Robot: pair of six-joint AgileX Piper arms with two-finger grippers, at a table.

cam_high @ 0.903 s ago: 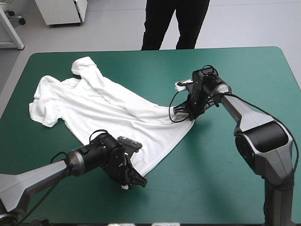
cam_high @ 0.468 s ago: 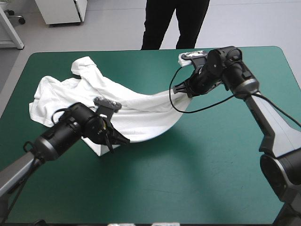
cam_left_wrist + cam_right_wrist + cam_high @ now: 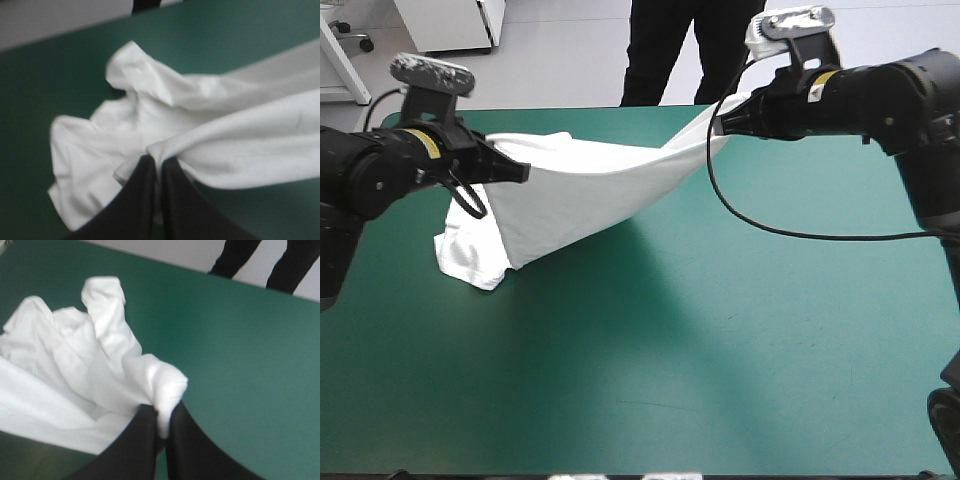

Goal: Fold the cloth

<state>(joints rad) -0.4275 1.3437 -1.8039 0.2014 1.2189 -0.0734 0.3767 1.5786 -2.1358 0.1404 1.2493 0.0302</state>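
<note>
The white T-shirt [image 3: 590, 190] hangs stretched between both raised arms above the teal-green table, sagging in the middle. Its lower part still trails on the cover at the left [image 3: 470, 262]. My left gripper [image 3: 523, 172] is shut on one hem corner at the left. My right gripper [image 3: 720, 125] is shut on the other corner near the far edge. In the left wrist view the black fingers [image 3: 150, 185] pinch a fold of T-shirt [image 3: 235, 145]. The right wrist view shows its fingers [image 3: 142, 437] meeting on a bunched corner of T-shirt [image 3: 165, 385], with the rest spread below.
The teal-green cover [image 3: 720, 340] lies bare across the front and right of the table. The table's far edge [image 3: 620, 108] runs just behind the lifted T-shirt.
Both arms have risen high and moved apart, lifting the T-shirt's hem off the table. The T-shirt went from lying spread flat to hanging stretched, dragged toward the left rear.
</note>
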